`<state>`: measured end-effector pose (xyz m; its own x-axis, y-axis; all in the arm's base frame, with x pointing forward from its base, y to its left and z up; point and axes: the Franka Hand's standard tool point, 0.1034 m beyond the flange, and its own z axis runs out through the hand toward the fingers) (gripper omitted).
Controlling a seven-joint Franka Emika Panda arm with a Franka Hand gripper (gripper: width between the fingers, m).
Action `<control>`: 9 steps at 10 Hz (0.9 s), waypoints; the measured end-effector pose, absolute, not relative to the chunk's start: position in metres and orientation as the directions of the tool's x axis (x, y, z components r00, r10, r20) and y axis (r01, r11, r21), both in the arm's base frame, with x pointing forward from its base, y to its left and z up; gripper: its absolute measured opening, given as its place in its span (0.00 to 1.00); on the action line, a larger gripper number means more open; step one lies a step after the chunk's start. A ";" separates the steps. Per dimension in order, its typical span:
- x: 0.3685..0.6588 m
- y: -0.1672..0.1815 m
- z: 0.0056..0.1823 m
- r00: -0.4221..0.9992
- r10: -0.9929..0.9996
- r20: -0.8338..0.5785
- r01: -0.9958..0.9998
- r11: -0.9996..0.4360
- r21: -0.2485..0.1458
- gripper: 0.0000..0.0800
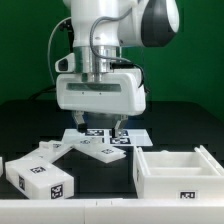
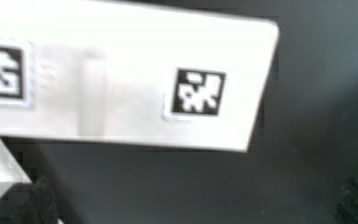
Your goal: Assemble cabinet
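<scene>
The cabinet lies in loose white parts on the black table. A flat panel (image 1: 96, 150) with two tags lies in the middle. A tagged boxy piece (image 1: 40, 173) lies at the exterior view's left. An open box (image 1: 180, 170) stands at the exterior view's right. My gripper (image 1: 100, 127) hangs just above and behind the flat panel, fingers spread wide, open and empty. In the wrist view the panel (image 2: 123, 80) with its two tags fills the upper part. The gripper (image 2: 190, 205) shows only dark fingertips (image 2: 12, 200) at the frame's edges, with bare table between them.
The marker board (image 1: 135, 134) lies flat under and behind the gripper. A small white piece (image 1: 2, 163) shows at the exterior view's left edge. A long white part runs along the bottom of the exterior view.
</scene>
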<state>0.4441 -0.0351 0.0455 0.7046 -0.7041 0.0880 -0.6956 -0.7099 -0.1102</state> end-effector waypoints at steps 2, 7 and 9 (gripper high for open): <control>0.443 -0.037 0.045 0.703 -0.706 0.086 -0.697 -0.708 -0.109 1.00; 0.412 -0.055 0.015 0.643 -0.766 0.011 -0.764 -0.642 -0.063 1.00; 0.411 -0.055 0.011 0.641 -0.767 0.030 -0.765 -0.642 -0.055 1.00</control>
